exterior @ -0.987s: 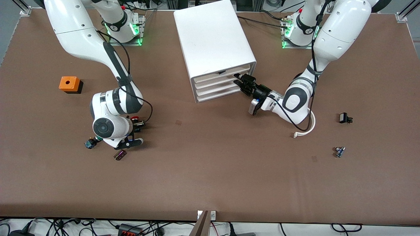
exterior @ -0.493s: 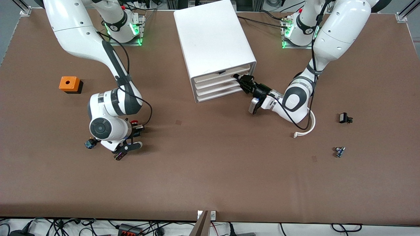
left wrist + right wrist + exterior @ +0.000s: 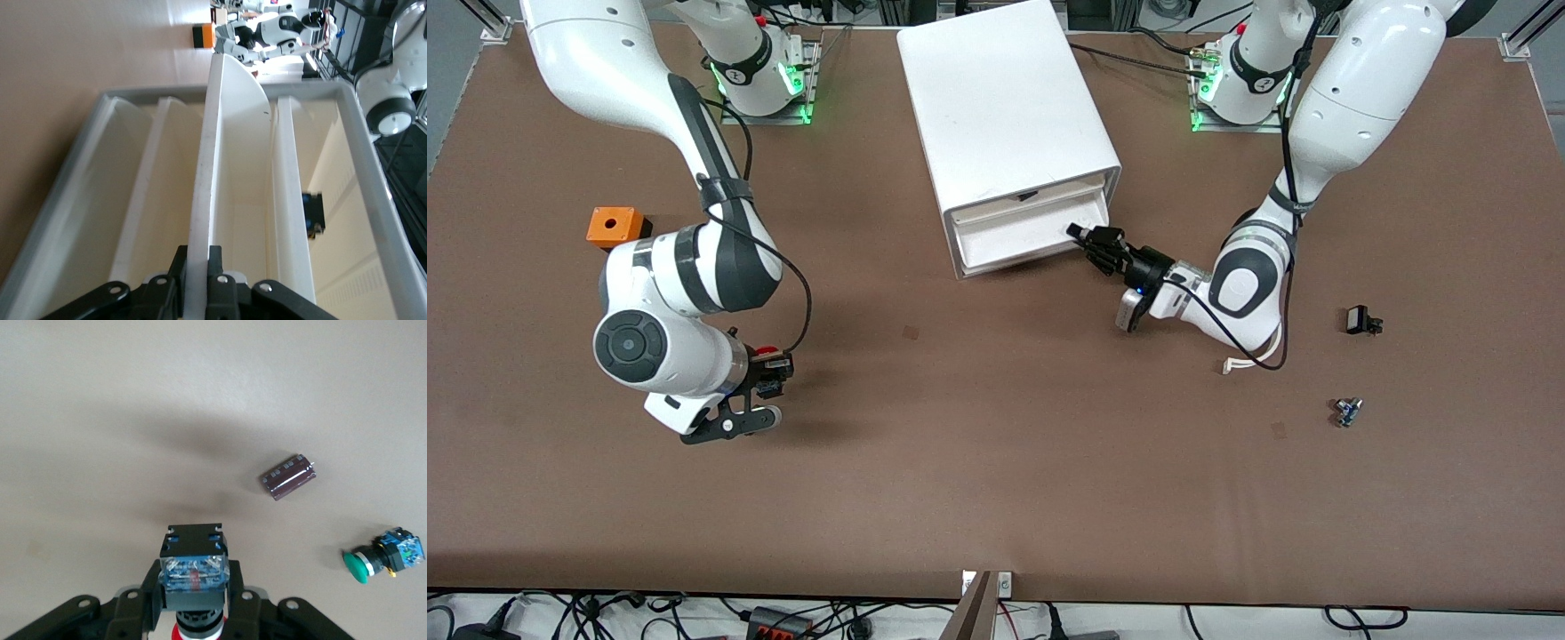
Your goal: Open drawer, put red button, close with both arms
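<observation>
The white cabinet point(image 3: 1005, 98) stands at the table's middle, nearest the arms' bases. Its second drawer point(image 3: 1018, 238) is pulled partly out. My left gripper point(image 3: 1083, 236) is shut on the drawer's front edge at the corner toward the left arm's end. In the left wrist view the drawer's thin white rim point(image 3: 207, 173) runs between the shut fingers of the left gripper point(image 3: 198, 267). My right gripper point(image 3: 769, 364) is shut on the red button point(image 3: 763, 352), held above the table toward the right arm's end. In the right wrist view the right gripper point(image 3: 193, 587) clamps its black-and-blue body point(image 3: 193, 568).
An orange box point(image 3: 614, 227) sits toward the right arm's end. A brown capacitor point(image 3: 287, 477) and a green-capped button point(image 3: 383, 555) lie on the table under the right gripper. A black part point(image 3: 1360, 320), a small blue part point(image 3: 1347, 411) and a white cable point(image 3: 1249, 363) lie toward the left arm's end.
The left gripper closed on the drawer edge and drew the drawer outward. The right arm rose from the table with the red button and shifted toward its own end.
</observation>
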`<state>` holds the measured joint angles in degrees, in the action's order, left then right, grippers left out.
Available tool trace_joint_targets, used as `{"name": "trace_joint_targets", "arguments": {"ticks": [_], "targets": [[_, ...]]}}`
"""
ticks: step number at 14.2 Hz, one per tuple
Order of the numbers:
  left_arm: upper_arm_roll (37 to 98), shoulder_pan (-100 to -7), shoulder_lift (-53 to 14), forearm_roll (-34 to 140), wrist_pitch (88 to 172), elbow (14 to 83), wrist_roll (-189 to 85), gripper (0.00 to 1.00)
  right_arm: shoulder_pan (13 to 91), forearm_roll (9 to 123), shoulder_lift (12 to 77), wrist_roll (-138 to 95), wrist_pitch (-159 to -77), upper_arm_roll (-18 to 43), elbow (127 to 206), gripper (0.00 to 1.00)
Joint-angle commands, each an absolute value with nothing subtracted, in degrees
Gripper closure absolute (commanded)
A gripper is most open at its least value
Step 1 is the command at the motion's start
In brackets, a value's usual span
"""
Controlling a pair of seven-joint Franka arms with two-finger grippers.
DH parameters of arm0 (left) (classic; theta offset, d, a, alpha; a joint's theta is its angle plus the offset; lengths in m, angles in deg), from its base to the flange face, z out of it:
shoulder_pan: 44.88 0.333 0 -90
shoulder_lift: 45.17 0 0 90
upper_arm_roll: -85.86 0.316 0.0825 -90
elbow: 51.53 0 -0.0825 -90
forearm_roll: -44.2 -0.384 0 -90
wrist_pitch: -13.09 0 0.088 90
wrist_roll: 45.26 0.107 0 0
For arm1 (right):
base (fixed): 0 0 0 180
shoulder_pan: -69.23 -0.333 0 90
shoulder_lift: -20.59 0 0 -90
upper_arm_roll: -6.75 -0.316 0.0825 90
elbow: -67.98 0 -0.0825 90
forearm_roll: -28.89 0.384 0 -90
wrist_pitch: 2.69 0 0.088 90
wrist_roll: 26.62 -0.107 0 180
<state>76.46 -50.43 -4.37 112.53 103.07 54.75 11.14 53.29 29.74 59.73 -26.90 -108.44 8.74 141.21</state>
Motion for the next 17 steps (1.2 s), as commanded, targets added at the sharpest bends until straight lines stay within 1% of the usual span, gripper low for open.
{"name": "trace_joint_targets", "arguments": {"ticks": [1, 2, 3, 4, 5, 7, 8, 11, 13, 14, 17], "targets": [[78.3, -50.2, 0.4, 113.0, 103.1, 46.1, 6.0, 0.99, 52.0, 31.2, 58.6, -27.4, -106.7, 8.1, 139.4, 1.0], [79.0, -50.2, 1.1, 113.0, 103.1, 44.7, 5.6, 0.99, 51.0, 33.3, 57.8, -27.6, -106.7, 7.8, 139.3, 1.0], [79.1, -50.2, 1.7, 112.9, 103.1, 44.1, 5.5, 0.92, 49.9, 34.6, 57.2, -27.8, -107.2, 7.8, 139.3, 1.0], [79.2, -50.2, 1.7, 112.8, 103.2, 44.1, 5.6, 0.41, 49.1, 34.9, 57.2, -28.4, -107.4, 7.7, 138.8, 1.0], [79.3, -50.2, 1.7, 112.1, 103.4, 44.1, 6.1, 0.02, 48.0, 35.0, 57.2, -29.3, -107.5, 7.5, 137.3, 1.0], [80.3, -49.9, 1.0, 111.0, 103.7, 43.6, 5.7, 0.0, 44.8, 34.9, 57.3, -31.3, -107.5, 6.7, 133.6, 1.0], [80.5, -49.5, 0.9, 110.6, 103.2, 42.3, 5.1, 0.0, 42.5, 34.8, 57.4, -33.2, -107.5, 6.7, 133.2, 1.0], [81.1, -48.4, -0.8, 109.9, 103.4, 41.3, -1.2, 0.0, 37.2, 34.6, 57.4, -40.0, -107.5, 7.0, 132.9, 1.0], [83.2, -48.4, -0.9, 107.2, 103.4, 36.7, -8.0, 0.0, 33.6, 34.6, 57.7, -46.1, -107.9, 6.8, 132.6, 1.0], [83.3, -48.4, -1.6, 104.5, 103.4, 34.8, -14.0, 0.0, 31.8, 34.5, 58.0, -47.7, -108.6, 6.8, 132.2, 1.0], [83.3, -48.7, -2.7, 90.3, 103.4, 29.4, -29.6, 0.0, 27.7, 34.4, 59.8, -51.6, -111.3, 6.9, 132.1, 1.0]]}}
